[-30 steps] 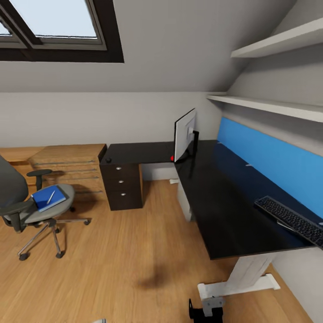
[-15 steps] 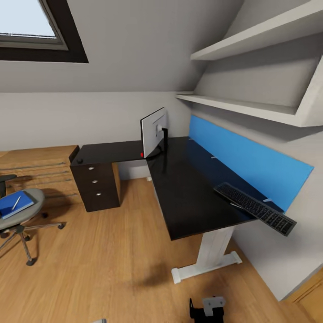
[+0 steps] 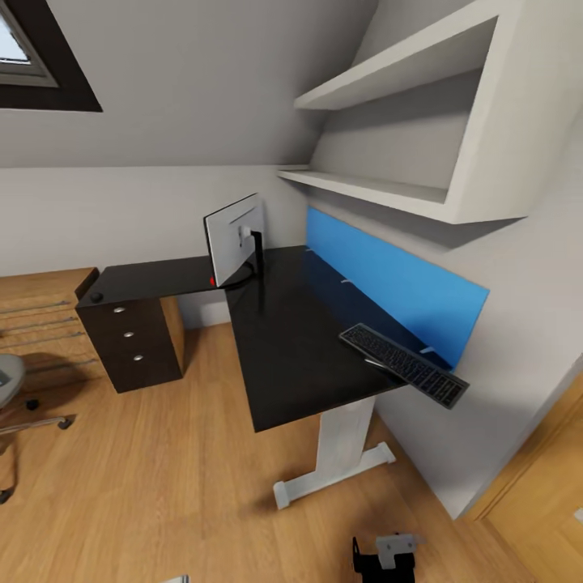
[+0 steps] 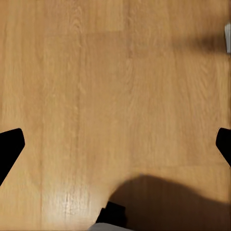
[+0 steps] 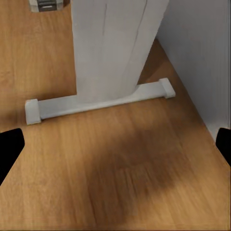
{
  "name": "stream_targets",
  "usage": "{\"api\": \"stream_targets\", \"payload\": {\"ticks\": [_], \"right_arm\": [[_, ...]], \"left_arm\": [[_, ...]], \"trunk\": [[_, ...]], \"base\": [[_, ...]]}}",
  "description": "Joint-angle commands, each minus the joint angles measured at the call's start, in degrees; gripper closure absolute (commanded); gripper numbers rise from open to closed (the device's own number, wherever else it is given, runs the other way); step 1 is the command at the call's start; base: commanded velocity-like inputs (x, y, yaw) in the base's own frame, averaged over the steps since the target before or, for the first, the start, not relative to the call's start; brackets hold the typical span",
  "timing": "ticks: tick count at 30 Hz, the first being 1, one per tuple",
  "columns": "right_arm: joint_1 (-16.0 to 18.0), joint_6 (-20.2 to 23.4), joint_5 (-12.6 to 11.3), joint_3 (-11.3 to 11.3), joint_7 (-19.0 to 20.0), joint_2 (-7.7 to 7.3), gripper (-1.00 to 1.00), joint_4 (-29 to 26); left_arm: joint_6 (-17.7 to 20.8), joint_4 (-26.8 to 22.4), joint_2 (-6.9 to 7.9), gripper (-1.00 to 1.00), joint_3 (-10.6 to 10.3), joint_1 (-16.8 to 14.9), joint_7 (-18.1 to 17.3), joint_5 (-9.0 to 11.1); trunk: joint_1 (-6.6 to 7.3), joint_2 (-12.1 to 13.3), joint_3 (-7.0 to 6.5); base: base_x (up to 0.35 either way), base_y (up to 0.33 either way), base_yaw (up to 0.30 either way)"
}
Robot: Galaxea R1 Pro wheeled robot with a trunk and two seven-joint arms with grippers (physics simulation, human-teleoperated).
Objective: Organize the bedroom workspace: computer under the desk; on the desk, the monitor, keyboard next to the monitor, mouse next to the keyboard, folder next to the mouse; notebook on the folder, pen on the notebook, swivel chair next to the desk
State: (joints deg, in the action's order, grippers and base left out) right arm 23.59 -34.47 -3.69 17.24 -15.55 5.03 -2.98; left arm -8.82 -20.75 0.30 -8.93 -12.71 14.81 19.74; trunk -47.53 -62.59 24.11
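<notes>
The black L-shaped desk (image 3: 300, 356) stands against the right wall. The monitor (image 3: 233, 240) stands upright at its inner corner, screen turned away from me. The black keyboard (image 3: 402, 364) lies at the desk's near right end, partly overhanging the edge. A small dark mouse (image 3: 96, 297) sits on the far left end above the drawers. The swivel chair (image 3: 8, 380) is cut off at the left edge. My left gripper (image 4: 115, 147) is open over bare wooden floor. My right gripper (image 5: 115, 144) is open above the floor, facing the desk's white leg (image 5: 113, 48).
A dark drawer unit (image 3: 134, 344) carries the desk's left end. A blue panel (image 3: 389, 283) and white shelves (image 3: 389, 194) line the right wall. The white desk foot (image 3: 332, 474) lies on the wooden floor. A wooden cabinet (image 3: 36, 324) stands at the left.
The whole view has swung to the right as the camera turned. The chair with the blue folder and pen slid out at the left edge; the desk and keyboard now sit nearer the middle.
</notes>
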Motion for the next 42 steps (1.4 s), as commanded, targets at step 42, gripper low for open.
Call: {"api": "stream_targets", "payload": {"ticks": [42], "right_arm": [[10.62,45.16,-63.98,-15.52,16.33,-28.83,-1.0,-22.27]], "left_arm": [[-11.2,-0.26,2.08,-1.0,-0.12,-0.04,0.66,0.73]], "trunk": [[0.0,-0.04,0.06]], "base": [[0.0,-0.029,-0.001]]}}
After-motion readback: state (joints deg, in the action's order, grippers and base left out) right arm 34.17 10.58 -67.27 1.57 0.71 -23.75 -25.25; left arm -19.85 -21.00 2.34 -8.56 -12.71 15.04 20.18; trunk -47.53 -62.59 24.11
